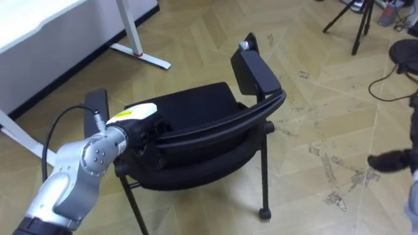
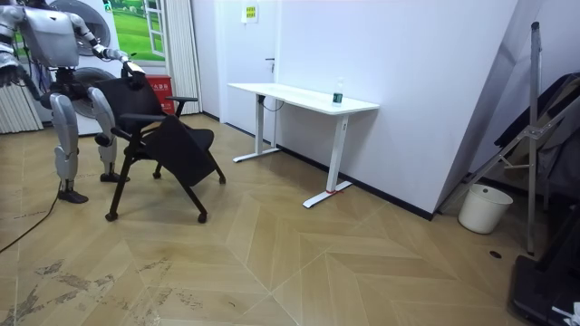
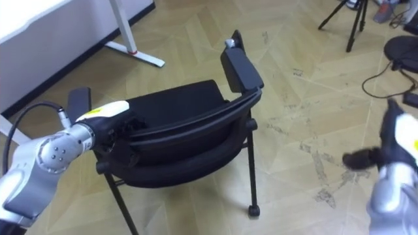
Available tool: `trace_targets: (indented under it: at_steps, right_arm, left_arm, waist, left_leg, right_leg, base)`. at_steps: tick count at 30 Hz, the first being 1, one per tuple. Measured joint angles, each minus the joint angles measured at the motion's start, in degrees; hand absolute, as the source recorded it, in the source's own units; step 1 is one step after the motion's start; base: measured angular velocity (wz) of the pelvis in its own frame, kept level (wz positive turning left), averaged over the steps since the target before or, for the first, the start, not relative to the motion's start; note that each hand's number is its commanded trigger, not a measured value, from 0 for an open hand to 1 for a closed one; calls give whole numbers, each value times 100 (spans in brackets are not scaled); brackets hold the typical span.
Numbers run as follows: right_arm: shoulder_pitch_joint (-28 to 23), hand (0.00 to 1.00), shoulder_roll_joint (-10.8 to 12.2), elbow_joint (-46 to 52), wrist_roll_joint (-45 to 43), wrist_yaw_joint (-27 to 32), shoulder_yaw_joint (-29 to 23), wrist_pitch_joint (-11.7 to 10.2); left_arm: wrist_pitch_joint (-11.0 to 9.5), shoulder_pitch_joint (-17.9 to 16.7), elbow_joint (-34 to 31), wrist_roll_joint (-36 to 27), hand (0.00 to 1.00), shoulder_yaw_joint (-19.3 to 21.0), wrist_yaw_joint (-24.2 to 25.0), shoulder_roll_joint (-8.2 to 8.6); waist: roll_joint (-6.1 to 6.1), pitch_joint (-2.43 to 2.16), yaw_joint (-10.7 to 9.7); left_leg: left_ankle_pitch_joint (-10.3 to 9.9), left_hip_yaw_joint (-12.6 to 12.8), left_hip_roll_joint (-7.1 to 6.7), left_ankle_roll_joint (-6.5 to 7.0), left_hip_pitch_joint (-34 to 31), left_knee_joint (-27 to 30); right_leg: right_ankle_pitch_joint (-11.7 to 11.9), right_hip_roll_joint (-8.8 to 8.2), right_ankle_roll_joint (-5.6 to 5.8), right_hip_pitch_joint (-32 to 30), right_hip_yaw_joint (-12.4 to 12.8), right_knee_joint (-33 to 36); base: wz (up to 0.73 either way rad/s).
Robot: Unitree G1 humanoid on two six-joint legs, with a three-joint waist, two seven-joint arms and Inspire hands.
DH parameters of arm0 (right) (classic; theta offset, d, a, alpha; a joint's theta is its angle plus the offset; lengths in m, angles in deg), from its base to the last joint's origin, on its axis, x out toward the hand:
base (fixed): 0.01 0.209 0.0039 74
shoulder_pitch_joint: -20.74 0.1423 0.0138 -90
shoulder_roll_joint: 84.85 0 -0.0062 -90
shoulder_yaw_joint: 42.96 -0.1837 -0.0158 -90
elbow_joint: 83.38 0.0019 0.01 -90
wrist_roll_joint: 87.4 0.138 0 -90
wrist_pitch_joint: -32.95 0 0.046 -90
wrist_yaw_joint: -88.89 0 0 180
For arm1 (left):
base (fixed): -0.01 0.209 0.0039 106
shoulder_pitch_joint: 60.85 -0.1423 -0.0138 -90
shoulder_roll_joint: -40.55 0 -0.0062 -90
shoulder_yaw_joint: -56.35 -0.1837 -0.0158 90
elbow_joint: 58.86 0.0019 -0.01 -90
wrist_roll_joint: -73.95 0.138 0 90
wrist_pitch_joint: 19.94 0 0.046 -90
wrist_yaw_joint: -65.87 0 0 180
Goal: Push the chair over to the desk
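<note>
The robot's left hand [image 1: 132,114], white and yellow across its back at the end of a silver forearm, reaches in from the lower left and sits at the left end of the curved top rail [image 1: 215,127] of a black chair [image 1: 189,108]. The hand is dark against the black frame, so I cannot tell whether it is spread flat on the rail or closed round it. The right hand [image 3: 362,157] hangs well apart from the chair, out at the right over bare floor. It is a blurred dark shape, spread open. Seen from above and behind, the chair has a broad black seat, a padded armrest [image 1: 256,73] at its far right side, and thin black legs, one ending in a small castor [image 1: 264,213]. It stands on a pale wooden floor [image 1: 196,39] laid in a herringbone pattern, with scuff marks to the right of the chair. In the room view the robot stands upright at the left, just behind the chair, and the chair sits between it and a white desk [image 2: 299,94] along the wall. A small bottle [image 2: 338,92] stands on the desk. A white bucket [image 2: 480,208] sits on the floor far to the room view's right, and a black tripod [image 1: 358,23] stands beyond the chair in the eye views.
</note>
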Motion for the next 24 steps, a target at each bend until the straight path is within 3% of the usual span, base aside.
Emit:
trace_targets:
  at_steps: [2,8,14,24]
  right_arm:
    - [150,0,-123,341,-394,-90,403,-8]
    - [502,0,-155,1289,-669,-463,998,-61]
    - [754,0,-190,1499,-837,-949,1341,-117]
    - [754,0,-307,1499,-835,-1771,1686,-148]
  left_arm:
    - [-150,9,9,-33,100,-2,-2,-35]
    - [-505,27,55,-86,100,-5,-16,-105]
    - [-703,133,163,-127,100,-35,-115,-101]
    - [-948,155,165,-266,100,-36,-139,-115]
  waist:
    - [5,0,103]
    - [17,14,232]
    - [3,65,391]
    - [2,64,498]
  left_leg:
    - [-2,67,14,-2,-4,-10]
    - [-3,100,26,-4,3,-48]
    - [-21,98,49,-20,-19,-50]
    - [-21,75,43,-21,-54,-90]
  right_leg:
    - [1,2,-1,-54,57,21]
    - [4,9,-6,-63,72,40]
    - [13,29,-20,-79,55,-16]
    - [22,30,-27,-69,22,-58]
  base:
    - [-12]
    - [-3]
    - [0]
    - [0]
